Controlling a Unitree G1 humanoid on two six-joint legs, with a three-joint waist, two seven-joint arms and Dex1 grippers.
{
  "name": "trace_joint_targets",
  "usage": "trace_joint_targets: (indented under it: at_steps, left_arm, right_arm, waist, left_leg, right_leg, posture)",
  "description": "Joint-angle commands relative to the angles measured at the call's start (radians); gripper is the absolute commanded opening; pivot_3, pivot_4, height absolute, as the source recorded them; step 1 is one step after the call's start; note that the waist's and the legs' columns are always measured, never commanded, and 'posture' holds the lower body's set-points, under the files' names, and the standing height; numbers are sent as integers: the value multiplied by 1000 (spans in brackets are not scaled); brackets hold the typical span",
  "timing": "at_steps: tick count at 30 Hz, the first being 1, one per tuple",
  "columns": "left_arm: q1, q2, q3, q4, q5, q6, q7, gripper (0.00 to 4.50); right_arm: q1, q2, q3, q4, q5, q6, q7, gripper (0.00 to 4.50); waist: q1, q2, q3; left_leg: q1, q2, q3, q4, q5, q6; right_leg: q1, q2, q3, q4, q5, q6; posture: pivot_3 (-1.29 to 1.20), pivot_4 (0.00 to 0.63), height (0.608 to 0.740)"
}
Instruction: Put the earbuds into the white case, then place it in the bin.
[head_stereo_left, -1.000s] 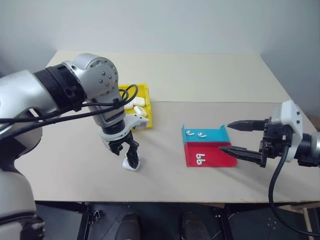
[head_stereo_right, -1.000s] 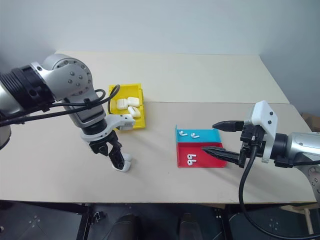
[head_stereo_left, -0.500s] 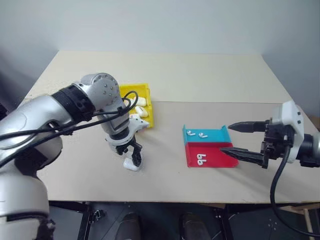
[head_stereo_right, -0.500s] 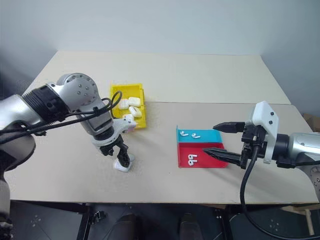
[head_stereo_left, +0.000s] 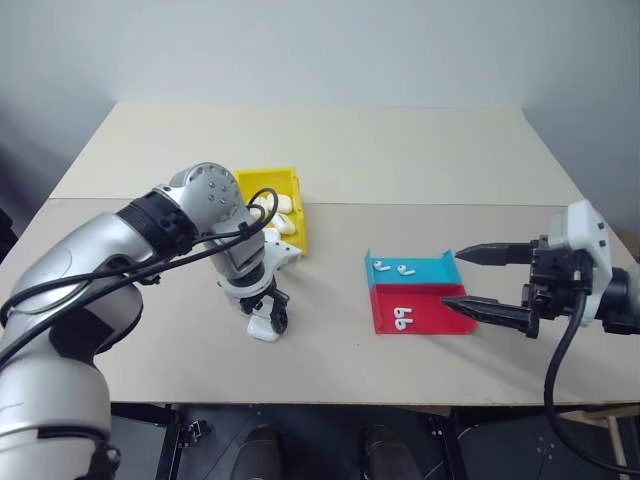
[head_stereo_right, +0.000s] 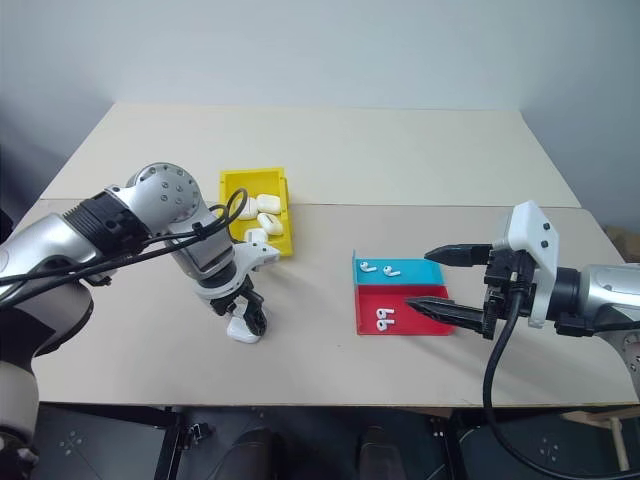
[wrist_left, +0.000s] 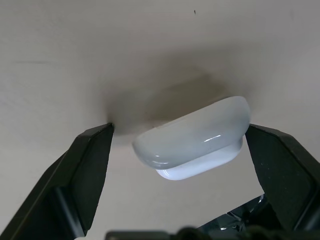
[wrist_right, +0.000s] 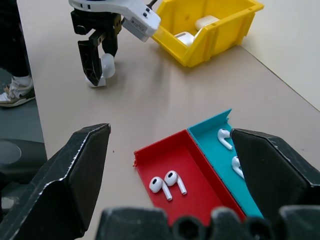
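Lowered since a second ago: left gripper (head_stereo_left: 270, 318), now pointing straight down over the white case (wrist_left: 192, 140) on the table (head_stereo_right: 330, 370), with the elbow swung in nearer the table edge. Fingers spread wide, one on each side of the case; one finger (wrist_left: 285, 170) right against one end, the other (wrist_left: 87, 170) clear of the opposite end, so nothing clamped. Case standing on the table between the fingertips, lid end up, apart from everything else.

Unmoved: right gripper (head_stereo_left: 490, 282), level above the table, fingers parted and empty. Just beyond its fingertips, blue-and-red tray (wrist_right: 197, 197): one pair of earbuds (wrist_right: 167, 184) lying in the red half, nearer the lower finger, another pair (wrist_right: 230, 150) in the blue half, nearer the upper finger.

Behind the left gripper and slightly toward the right one, yellow bin (head_stereo_left: 262, 182) with several white cases (head_stereo_right: 262, 212) already inside.
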Motion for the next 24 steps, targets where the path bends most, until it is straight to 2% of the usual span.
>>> trace_joint_targets:
  at_steps: [1, 9, 18, 24]
  left_arm:
    - [-2, 28, 35, -30, -7, 2, 19, 4500]
    - [-10, 101, 7, -118, -7, 2, -21, 4500]
    - [87, 218, 48, -300, -7, -72, 18, 4500]
    - [255, 241, 179, -423, -7, -184, 157, 4500]
  right_arm:
    - [-10, -16, -42, -1, 14, -5, 13, 4458]
    - [-14, -8, -30, 5, 11, -13, 24, 4458]
    - [-9, -7, -32, 6, 8, -19, 40, 4458]
    - [-9, -2, -31, 4, 5, -23, 40, 4458]
  waist:
    - [0, 0, 0]
    - [-1, 0, 0]
    - [-5, 0, 0]
    - [7, 2, -1]
  left_leg:
    - [0, 0, 0, 0, 0, 0]
    - [0, 0, 0, 0, 0, 0]
    - [1, 0, 0, 0, 1, -1]
    - [5, -1, 0, 0, 0, 0]
  right_leg:
    - [0, 0, 0, 0, 0, 0]
    - [0, 0, 1, 0, 0, 0]
    - [-1, 0, 1, 1, 0, 0]
    - [4, -1, 2, 2, 0, 0]
  posture:
    - [0, 150, 740]
    - [0, 150, 740]
    - [0, 150, 740]
    - [0, 150, 740]
